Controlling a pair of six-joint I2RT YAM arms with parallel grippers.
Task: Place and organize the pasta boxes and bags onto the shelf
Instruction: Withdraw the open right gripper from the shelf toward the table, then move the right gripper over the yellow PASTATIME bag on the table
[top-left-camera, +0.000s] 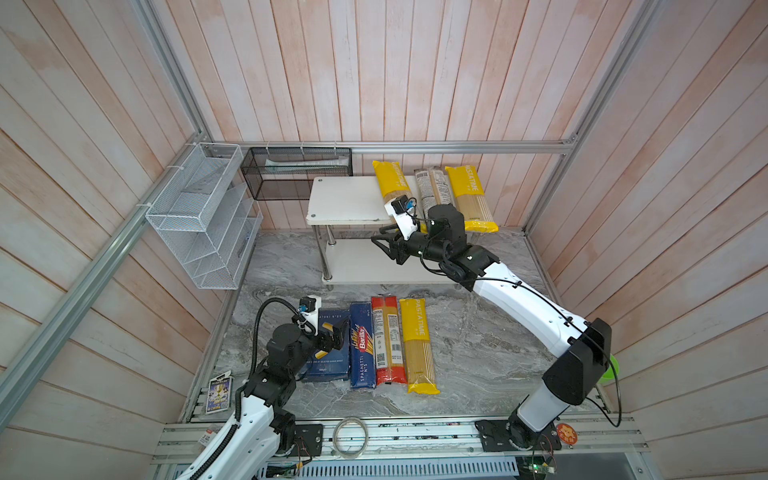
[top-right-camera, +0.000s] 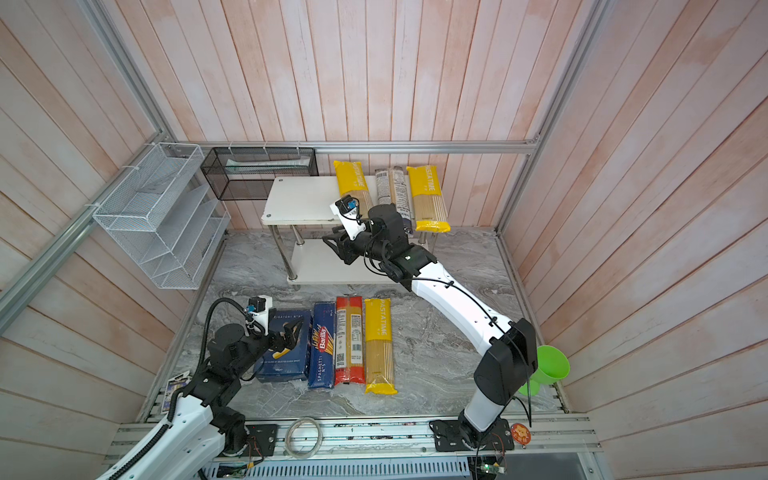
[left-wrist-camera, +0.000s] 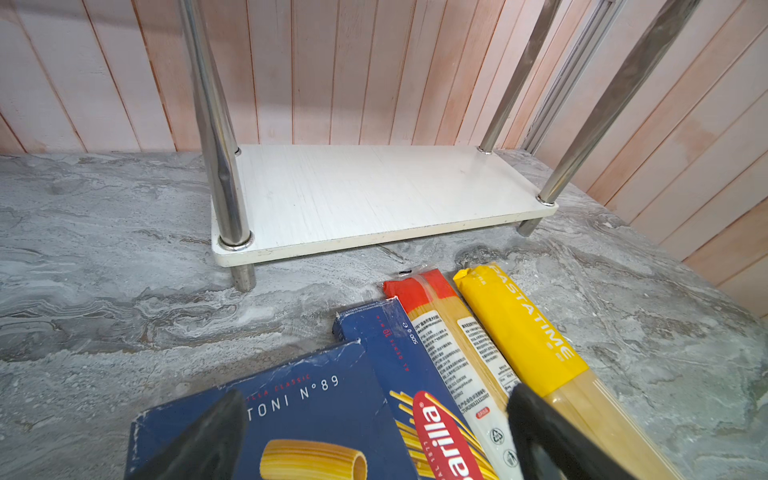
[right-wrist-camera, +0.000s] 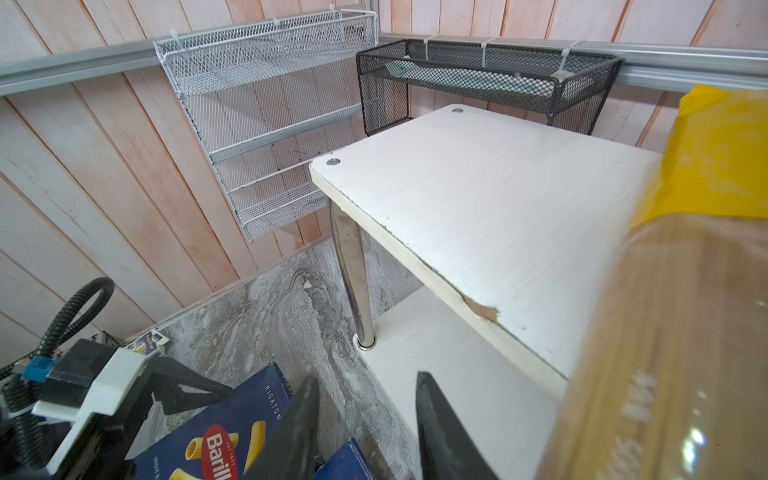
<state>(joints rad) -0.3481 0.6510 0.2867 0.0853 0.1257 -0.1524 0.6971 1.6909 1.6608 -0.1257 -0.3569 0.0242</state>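
Over the desk (top-left-camera: 478, 353), left pincer (top-left-camera: 336, 333), released, hovers at stiff, likely light rigatoni box (top-left-camera: 332, 365), so grip side edges; right pincer (top-left-camera: 380, 240) released.

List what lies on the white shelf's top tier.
Three packs lie side by side on the top tier: left yellow bag, dark labelled pack, right yellow bag. The right arm hides the near ends of two.

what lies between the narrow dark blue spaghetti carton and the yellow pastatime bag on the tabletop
A red-ended clear spaghetti bag, lying lengthwise alongside both; visible in both top views.
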